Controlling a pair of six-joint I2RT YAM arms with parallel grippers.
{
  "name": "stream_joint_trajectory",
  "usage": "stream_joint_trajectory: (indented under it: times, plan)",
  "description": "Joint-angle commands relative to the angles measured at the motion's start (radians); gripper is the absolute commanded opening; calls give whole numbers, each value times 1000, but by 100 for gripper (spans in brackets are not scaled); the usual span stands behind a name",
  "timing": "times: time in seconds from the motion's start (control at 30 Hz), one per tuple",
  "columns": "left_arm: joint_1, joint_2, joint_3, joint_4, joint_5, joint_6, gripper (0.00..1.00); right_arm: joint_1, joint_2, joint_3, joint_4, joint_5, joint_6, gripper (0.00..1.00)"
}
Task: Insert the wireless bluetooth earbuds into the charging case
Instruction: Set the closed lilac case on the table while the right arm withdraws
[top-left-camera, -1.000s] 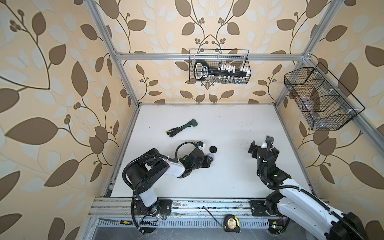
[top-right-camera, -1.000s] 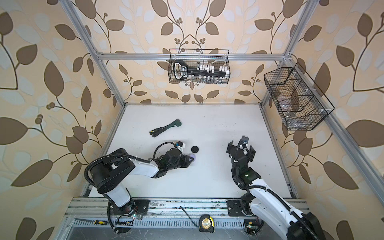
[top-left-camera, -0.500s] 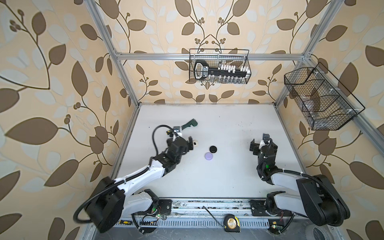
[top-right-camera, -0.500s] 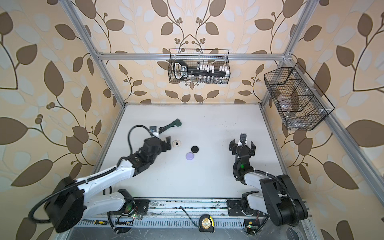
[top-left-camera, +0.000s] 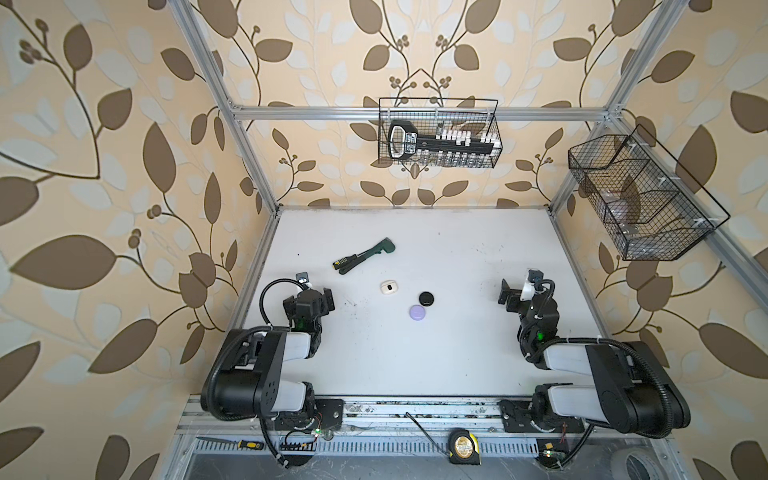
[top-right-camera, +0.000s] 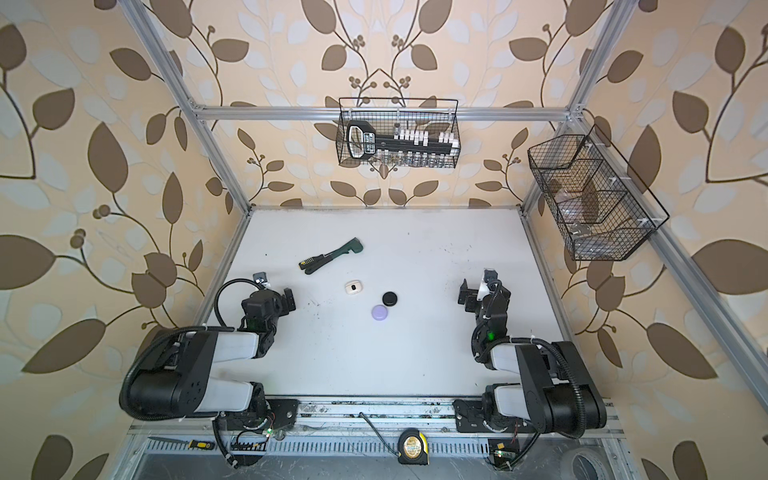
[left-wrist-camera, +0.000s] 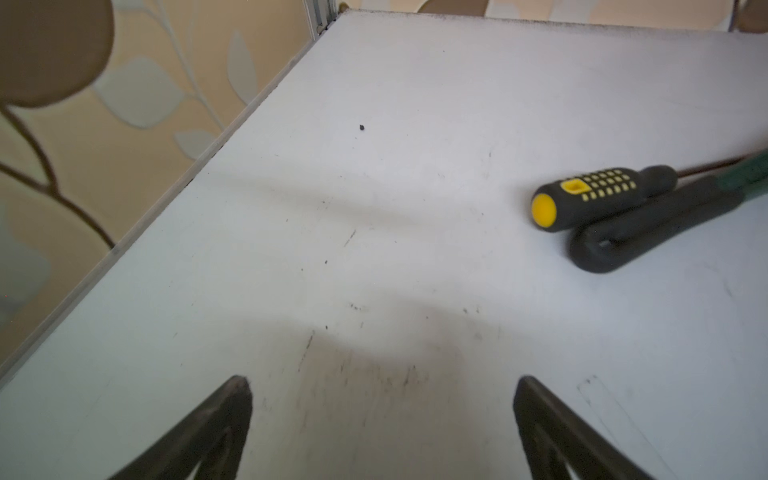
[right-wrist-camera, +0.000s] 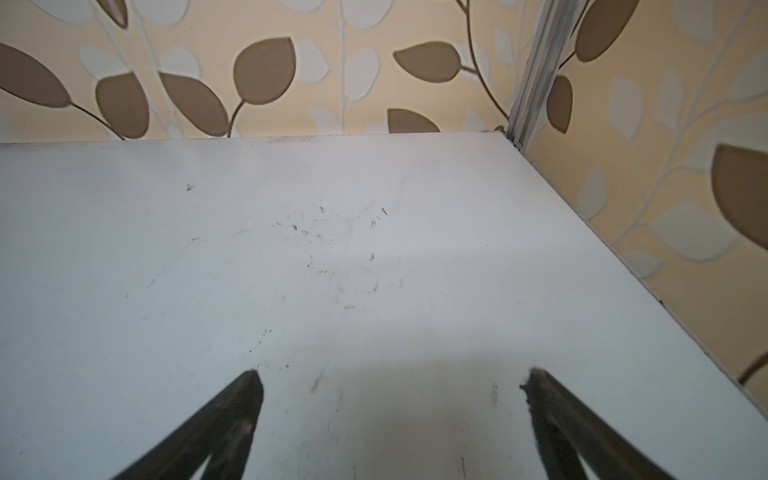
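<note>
Both gaping, empty: left claw (left-wrist-camera: 380, 380), right claw (right-wrist-camera: 390, 376). 3 cases (top-left-camera: 427, 298) sit between them, white case (top-left-camera: 389, 286) closest to the left claw.

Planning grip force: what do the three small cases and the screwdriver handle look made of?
The white case, black case, lilac case: likely smooth plastic, even colour, rounded moulded edges. The screwdriver handle: probably matte rubberised plastic, with yellow grip dots.

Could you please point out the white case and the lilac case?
White rounded plastic case (top-left-camera: 389, 287): in a top view, top face.
Lilac round plastic case (top-left-camera: 417, 311): in a top view, lid centre.
</note>
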Motion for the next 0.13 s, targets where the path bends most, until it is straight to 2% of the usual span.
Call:
stream_joint_trajectory:
  times: [0.0,0.1]
  plan:
    - [26,42,13,201,91,13,99,-1,10,29,34,-21,-16,100]
    - [73,45,83,65,169,-6,99,-1,6,24,39,-20,-17,100]
